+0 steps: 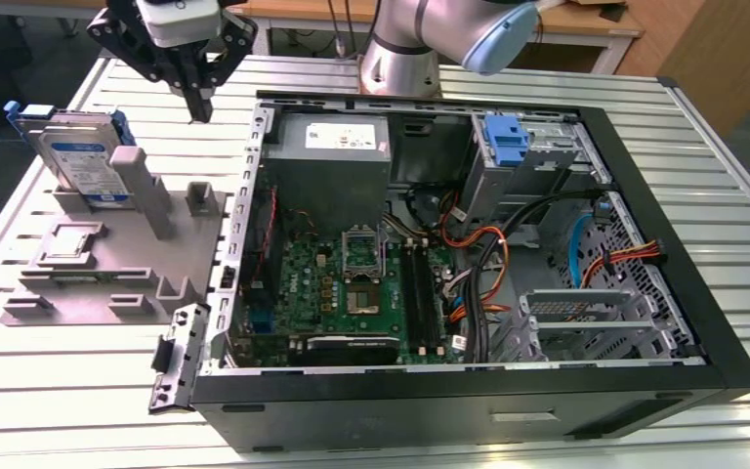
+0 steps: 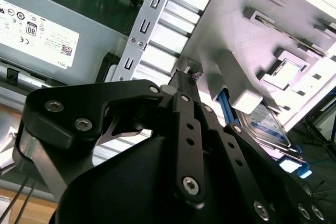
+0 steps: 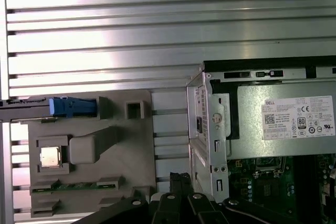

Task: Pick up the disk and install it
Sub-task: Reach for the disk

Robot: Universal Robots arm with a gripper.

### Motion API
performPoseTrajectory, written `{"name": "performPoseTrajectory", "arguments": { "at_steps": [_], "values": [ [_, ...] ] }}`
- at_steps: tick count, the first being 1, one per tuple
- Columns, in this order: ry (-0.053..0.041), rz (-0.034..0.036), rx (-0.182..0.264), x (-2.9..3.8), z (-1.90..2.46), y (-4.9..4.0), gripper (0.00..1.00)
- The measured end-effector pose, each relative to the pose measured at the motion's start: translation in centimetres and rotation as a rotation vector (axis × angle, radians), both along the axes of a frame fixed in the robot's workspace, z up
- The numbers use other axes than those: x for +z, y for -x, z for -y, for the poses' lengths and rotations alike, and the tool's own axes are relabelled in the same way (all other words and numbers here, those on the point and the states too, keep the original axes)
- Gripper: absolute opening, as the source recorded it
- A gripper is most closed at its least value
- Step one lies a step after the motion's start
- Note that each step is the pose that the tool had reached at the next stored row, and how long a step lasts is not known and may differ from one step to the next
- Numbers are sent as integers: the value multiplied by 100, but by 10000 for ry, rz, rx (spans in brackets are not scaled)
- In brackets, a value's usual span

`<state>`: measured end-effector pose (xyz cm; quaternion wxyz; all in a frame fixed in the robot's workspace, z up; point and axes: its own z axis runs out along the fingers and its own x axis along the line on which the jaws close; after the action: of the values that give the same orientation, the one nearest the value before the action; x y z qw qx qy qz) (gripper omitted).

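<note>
At the wrist, closest to my cameras, the gripper (image 1: 199, 109) hangs with its two fingers pinched together and nothing between them. It is empty, above the slatted table (image 1: 62, 391) and just outside the corner of the open computer case (image 1: 453, 396). In the exterior view the case's metal wall lies at about five o'clock from the fingertips and the grey stand (image 1: 102, 264) at about seven.

My worry from here is the closed fingers. A descent onto the drive would land on its top edge rather than straddle it. That could tip it in its slot or jam it against the tall post (image 1: 141, 191) just beside it. A careless sideways swing could also clip the case wall, which sits near.

Farther off, at about eight o'clock from the gripper, the disk (image 1: 79, 161) stands on edge in the stand, well apart from the fingers. It is a flat silver slab with a white and blue label facing the exterior camera, and a blue plastic frame shows along its upper edge and corners. I judge it rigid and thin — a narrow target to grasp cleanly.
</note>
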<state>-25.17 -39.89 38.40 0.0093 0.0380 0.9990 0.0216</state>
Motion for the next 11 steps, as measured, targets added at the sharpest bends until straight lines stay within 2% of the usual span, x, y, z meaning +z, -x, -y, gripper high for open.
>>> {"name": "performPoseTrajectory", "arguments": {
  "at_steps": [11],
  "values": [
    [1,-5,0,-2,0,27,10]
  ]
}}
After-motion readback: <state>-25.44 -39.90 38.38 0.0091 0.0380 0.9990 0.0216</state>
